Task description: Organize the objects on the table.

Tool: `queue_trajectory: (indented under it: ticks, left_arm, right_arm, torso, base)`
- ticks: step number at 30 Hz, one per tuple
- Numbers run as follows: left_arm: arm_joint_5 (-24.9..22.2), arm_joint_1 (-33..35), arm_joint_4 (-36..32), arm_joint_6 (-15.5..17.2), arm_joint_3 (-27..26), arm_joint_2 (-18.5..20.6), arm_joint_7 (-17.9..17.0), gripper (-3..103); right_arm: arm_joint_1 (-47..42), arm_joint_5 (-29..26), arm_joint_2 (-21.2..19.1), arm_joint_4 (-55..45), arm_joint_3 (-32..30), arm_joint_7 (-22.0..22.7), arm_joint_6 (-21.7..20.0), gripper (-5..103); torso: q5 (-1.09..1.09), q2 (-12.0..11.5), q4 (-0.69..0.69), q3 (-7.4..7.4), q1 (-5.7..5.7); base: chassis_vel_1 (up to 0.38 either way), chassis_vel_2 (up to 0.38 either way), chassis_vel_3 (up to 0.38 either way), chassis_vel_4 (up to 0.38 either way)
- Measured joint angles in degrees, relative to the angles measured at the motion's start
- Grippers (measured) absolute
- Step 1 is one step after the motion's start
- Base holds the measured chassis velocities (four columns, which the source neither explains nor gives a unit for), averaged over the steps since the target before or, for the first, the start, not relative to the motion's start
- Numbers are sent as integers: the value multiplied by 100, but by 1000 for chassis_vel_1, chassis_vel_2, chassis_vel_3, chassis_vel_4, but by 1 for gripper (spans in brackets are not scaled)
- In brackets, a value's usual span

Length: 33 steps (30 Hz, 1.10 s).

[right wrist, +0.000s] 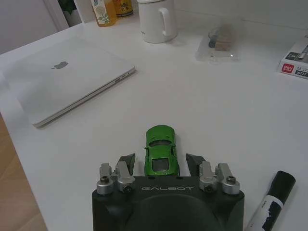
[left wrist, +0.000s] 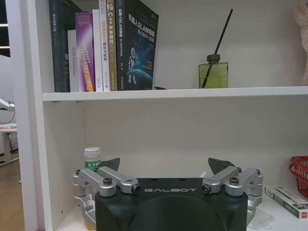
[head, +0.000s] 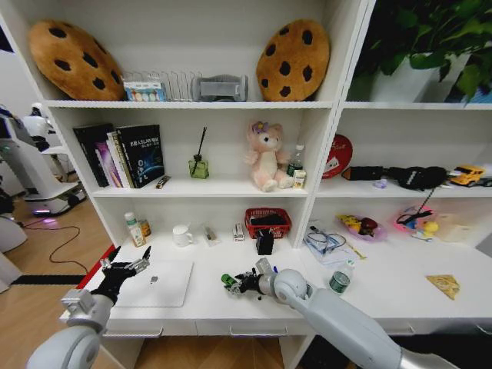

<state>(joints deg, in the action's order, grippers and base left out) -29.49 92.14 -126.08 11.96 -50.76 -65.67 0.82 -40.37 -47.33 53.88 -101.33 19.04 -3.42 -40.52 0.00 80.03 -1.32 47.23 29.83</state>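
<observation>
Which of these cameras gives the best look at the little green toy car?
The right wrist view: the toy car sits close up on the desk between the open fingers of the right end effector, roof and windows clear. The head view shows it as a small green spot by that end effector.

Car [right wrist: 160, 155]: rear hidden under the right gripper [right wrist: 161, 163]. Marker [right wrist: 270, 199] at 4 o'clock, cut by the edge. You can't read the can [head: 339, 281] label.

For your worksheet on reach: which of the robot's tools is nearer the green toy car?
Right. The right tool straddles the green toy car, fingers open either side. The left tool hovers over the silver laptop, farther off.
</observation>
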Motion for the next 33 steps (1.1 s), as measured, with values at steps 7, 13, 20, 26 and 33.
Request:
queue_trajectory:
  ticks: [7, 13, 20, 26, 33]
  left_arm:
    - [0, 0, 0, 0, 0, 0, 0, 100]
    - [0, 0, 0, 0, 0, 0, 0, 100]
    - [0, -1, 0, 0, 0, 0, 0, 100]
    - [0, 0, 0, 0, 0, 0, 0, 100]
    - [0, 0, 0, 0, 0, 0, 0, 100]
  right_arm:
    - [-60, -3, -27, -51, -41, 4, 3, 52]
    - [-132, -4, -42, -88, -87, 10, 32, 37]
    - [-259, 116, -111, -166, -93, 15, 329, 34]
    - [-391, 373, -148, -314, -184, 12, 630, 34]
    - [-481, 832, -185, -472, -311, -177, 1040, 34]
  torso:
    - [0, 0, 0, 0, 0]
    - [0, 0, 0, 0, 0]
    - [0, -1, 0, 1, 1]
    - [0, -1, 0, 0, 1]
    - [0, -1, 0, 0, 1]
  base:
    - [0, 0, 0, 0]
    - [0, 0, 0, 0]
    - [0, 0, 0, 0]
    - [0, 0, 0, 0]
    - [0, 0, 0, 0]
